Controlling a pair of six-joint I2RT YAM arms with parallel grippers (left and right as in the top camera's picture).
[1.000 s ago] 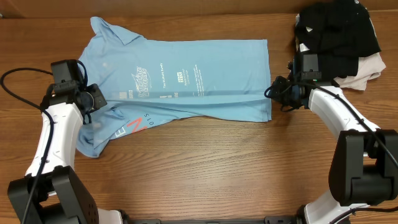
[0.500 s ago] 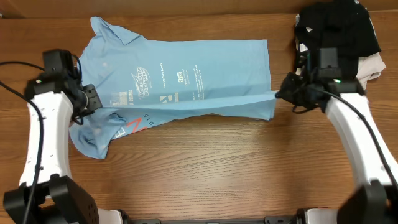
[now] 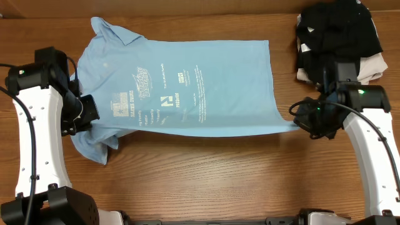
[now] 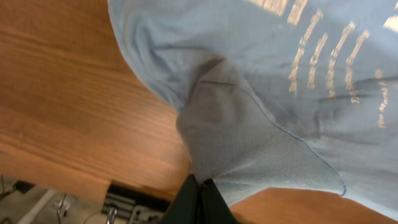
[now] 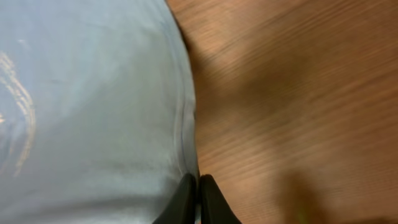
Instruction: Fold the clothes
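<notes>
Both ends of the T-shirt's (image 3: 200, 75) near edge are held taut over the table (image 3: 206, 175): left gripper (image 3: 86, 116) by the sleeve, right gripper (image 3: 300, 123) at the hem corner.
Left wrist: jaws pinched together on blue cloth.
Right wrist: jaws clamped on the hem edge.

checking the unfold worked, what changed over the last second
Both arms pulled back toward the robot's side and apart: the left fingers came straight back and the right fingers went right, each still shut on the near edge of the T-shirt. The folded-over flap opened out, hiding the red lettering and showing more white print. The shirt's far edge, its collar and the black garments stayed put.
</notes>
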